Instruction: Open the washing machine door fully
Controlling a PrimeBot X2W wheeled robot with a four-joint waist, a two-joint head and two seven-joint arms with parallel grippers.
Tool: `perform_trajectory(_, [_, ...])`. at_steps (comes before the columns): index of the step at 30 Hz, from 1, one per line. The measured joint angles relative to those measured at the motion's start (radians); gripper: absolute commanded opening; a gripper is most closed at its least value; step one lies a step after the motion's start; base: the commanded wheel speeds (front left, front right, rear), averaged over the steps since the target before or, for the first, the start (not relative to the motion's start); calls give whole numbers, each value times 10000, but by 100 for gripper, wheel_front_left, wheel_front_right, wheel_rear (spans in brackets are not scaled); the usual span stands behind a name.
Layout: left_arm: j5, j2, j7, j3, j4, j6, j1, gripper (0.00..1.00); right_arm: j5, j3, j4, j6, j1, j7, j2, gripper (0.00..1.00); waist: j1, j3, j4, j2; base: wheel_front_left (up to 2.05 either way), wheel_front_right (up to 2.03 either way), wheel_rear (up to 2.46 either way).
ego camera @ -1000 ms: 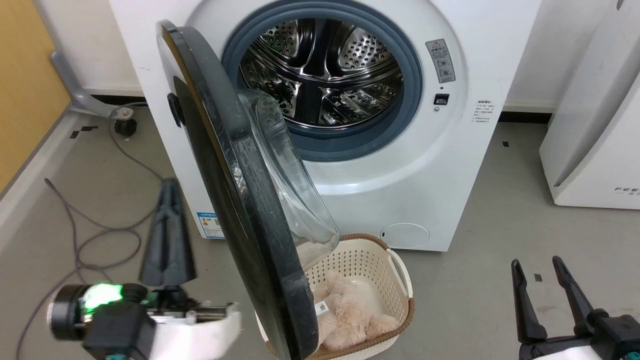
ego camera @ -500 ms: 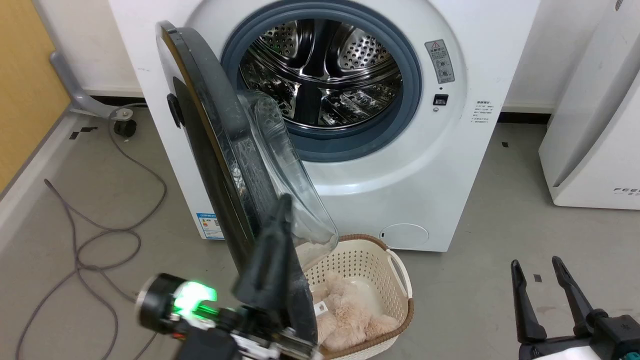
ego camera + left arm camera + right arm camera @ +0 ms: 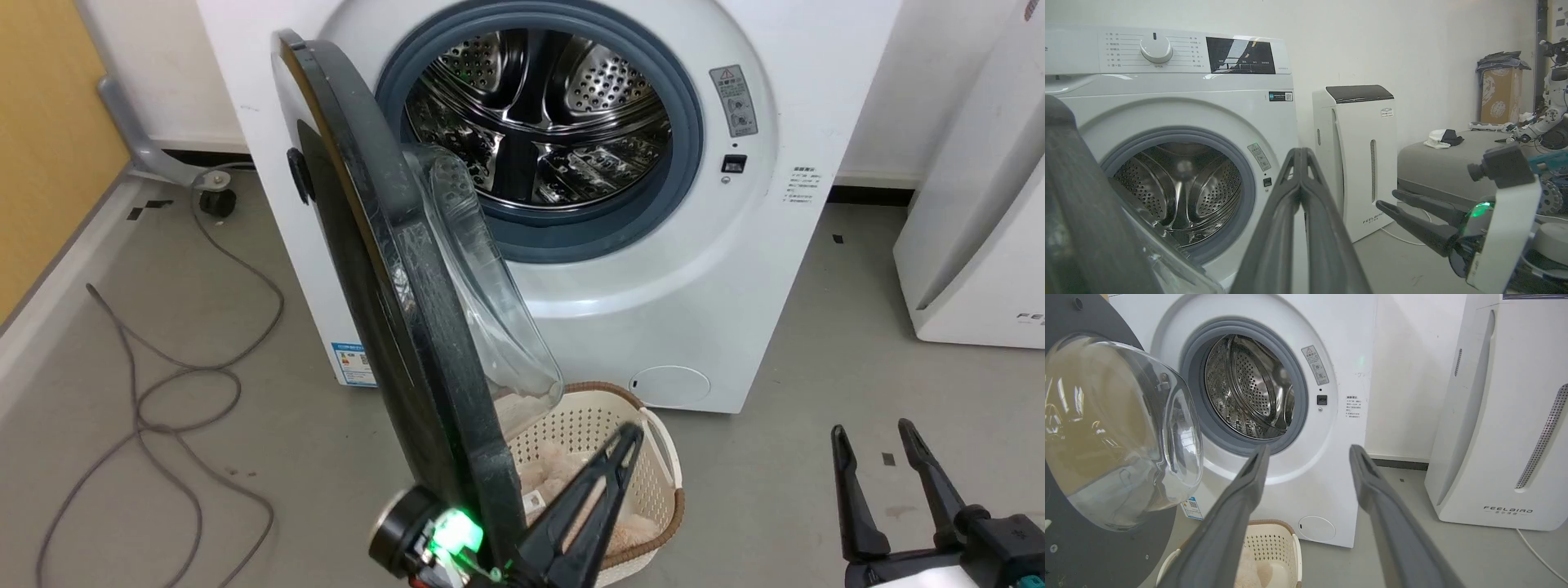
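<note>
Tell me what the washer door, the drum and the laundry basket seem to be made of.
Door: glossy black rim, probably plastic, with a clear glass-like bowl that shows reflections. Drum: shiny perforated metal, likely stainless steel. Basket: matte cream plastic with moulded holes, it seems.

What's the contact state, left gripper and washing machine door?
Cannot tell. Head view: left gripper overlaps washing machine door rim; left wrist view shows gap at fingertips, lower down unclear.
</note>
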Motion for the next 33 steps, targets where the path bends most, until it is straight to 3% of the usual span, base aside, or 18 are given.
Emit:
perform_trajectory(11, [-36,203,0,-219,1388,-36,510,0,0,19,4,0,-1,2,0,100,0,96,150,0,0,0,0])
perform_trajectory(19, [-320,188,2,196,2454,226,515,0,-44,35,23,0,-6,0,0,100,0,194,239,0,0,0,0])
perform_trajectory(33, [-454,58,-2,815,2698,387,667,0,-44,-42,81,2,-5,2,2,100,0,220,974,0,0,0,0])
